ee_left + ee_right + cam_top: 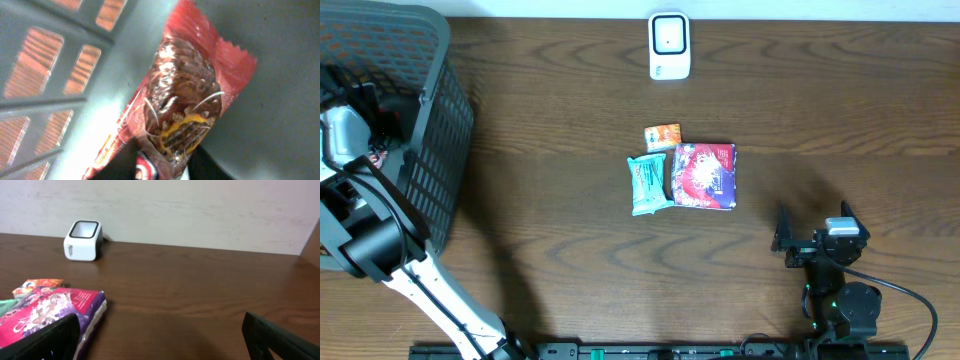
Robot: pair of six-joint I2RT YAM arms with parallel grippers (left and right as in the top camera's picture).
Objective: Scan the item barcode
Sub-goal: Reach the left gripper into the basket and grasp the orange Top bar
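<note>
While the right gripper (813,222) hangs wide open and empty near the bench's (550,90) front right corner, the left arm reaches down into the grey mesh basket (440,140) that stands at the far left corner. The left wrist view shows why: a red snack packet (185,100) printed with a chocolate biscuit lies against the basket's floor and wall, and the left gripper (165,167) has its two dark fingers (120,162) set on either side of the packet's lower end. They look pressed onto the wrapper, so the packet appears pinched by its edge, a hold that would leave most of its surface bare for reading.

The scanner (669,45), a small white box with a dark window, sits at the middle of the far edge, well apart from the basket. Its window faces up and toward the arms, presumably so a packet can be held over it.

Three other goods lie together at the middle of the bench: an orange packet (662,137), a teal packet (647,185) and a red-and-purple pouch (704,175), the last two side by side and touching. Whether these are already scanned cannot be told.

By this reading the task is at its placing stage; the packet is being put down in the basket. No barcode shows on the packet's visible face.
</note>
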